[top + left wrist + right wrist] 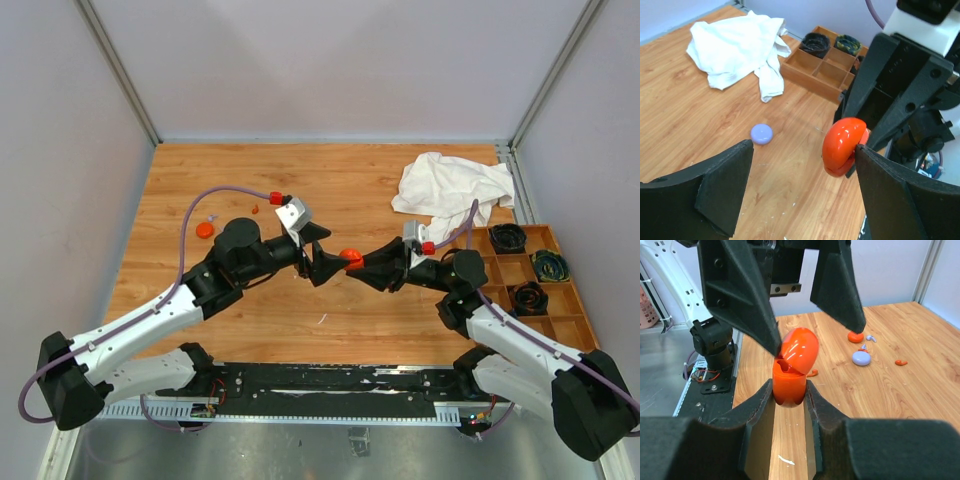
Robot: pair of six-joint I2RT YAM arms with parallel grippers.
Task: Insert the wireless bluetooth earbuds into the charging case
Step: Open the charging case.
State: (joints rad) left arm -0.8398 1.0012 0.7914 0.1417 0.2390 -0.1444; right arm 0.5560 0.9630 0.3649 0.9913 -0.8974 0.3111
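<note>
Between right gripper [790,391] jaws — orange-red egg-shaped plastic charging case [799,350] clamped upright, lid open for loading | left gripper [802,170] jaws apart, one fingertip against lid

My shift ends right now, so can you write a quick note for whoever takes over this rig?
Right gripper: shut on the orange-red charging case, held off the table, lid hinged open.
Left gripper: open and empty, one fingertip against the case lid.
Earbuds: orange-red earbuds and a lavender earbud lie loose on the table, near a lavender disc and an orange-red disc.
Done: case is up and open.
Left: pick up the earbuds and seat them in the case; none is gripped yet.
</note>
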